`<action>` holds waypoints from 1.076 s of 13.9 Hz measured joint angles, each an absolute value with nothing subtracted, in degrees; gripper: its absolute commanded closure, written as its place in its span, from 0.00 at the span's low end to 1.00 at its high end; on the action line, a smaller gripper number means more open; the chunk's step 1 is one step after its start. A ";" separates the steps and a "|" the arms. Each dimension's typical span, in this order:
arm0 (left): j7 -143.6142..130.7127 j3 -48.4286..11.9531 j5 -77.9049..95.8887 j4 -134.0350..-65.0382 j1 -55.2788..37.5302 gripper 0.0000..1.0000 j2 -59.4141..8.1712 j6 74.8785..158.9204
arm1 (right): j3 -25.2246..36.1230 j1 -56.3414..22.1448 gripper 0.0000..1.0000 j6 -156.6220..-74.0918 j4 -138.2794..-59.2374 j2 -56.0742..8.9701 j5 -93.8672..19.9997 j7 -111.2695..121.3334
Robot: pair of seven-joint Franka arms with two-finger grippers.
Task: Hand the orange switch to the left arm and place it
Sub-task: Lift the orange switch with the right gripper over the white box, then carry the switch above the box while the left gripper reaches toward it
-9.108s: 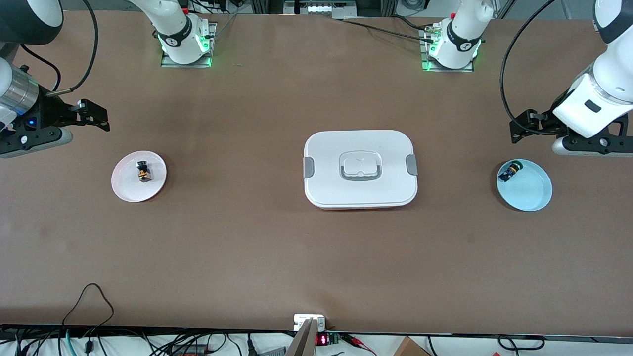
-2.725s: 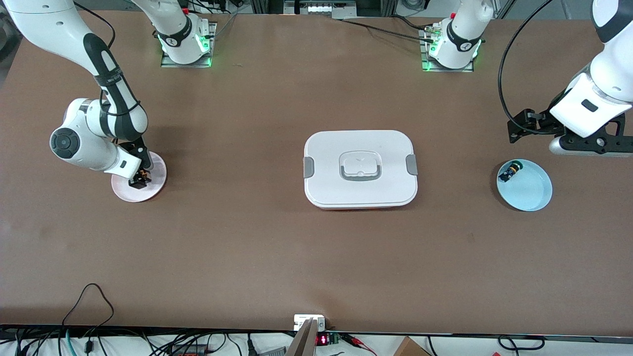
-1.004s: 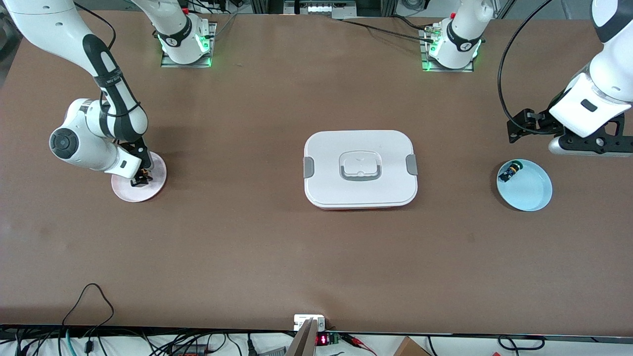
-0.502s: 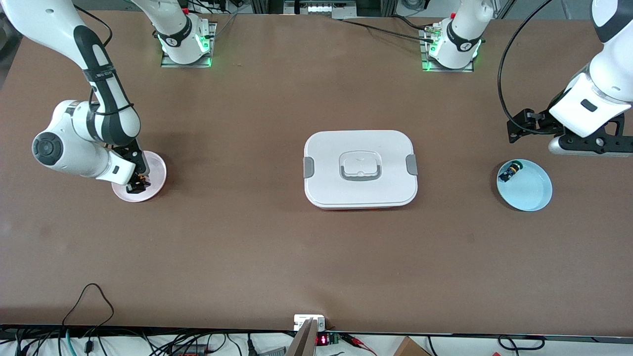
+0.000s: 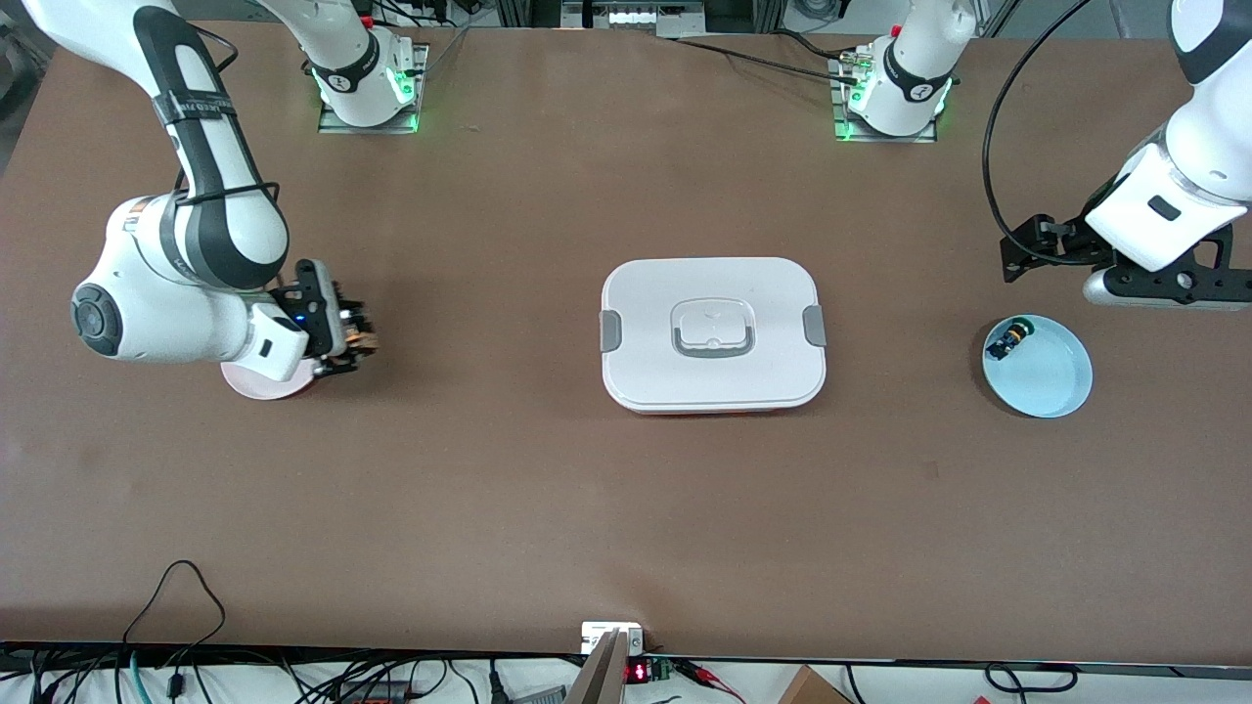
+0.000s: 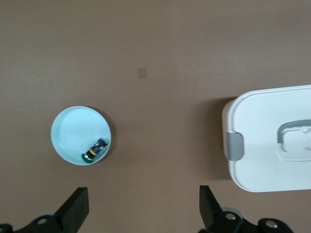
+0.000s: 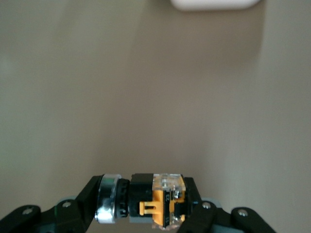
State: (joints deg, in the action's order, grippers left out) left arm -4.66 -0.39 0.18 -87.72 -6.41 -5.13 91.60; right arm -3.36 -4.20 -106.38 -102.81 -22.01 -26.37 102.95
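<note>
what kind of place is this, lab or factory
Most likely a robotics lab bench. Four white arms bolted to a brown table, the right gripper holding an orange switch, with a staged white box, and loose cables at the edge.

The right gripper (image 5: 360,339), at middle left of the frame, is clamped tight on something small; the left gripper (image 5: 1017,256), spread wide, waits at right edge.
</note>
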 measured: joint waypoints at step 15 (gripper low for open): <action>-3.80 0.15 32.32 -87.88 -2.49 0.00 -12.50 84.33 | -3.85 -28.21 1.00 -116.07 -93.87 -23.92 -99.94 94.78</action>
State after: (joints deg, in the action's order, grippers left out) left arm -3.80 0.15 32.32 -87.88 -2.49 -12.50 84.33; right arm -3.85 -28.21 -116.07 -93.87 -23.92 -99.94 94.78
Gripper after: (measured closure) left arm 0.000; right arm 0.278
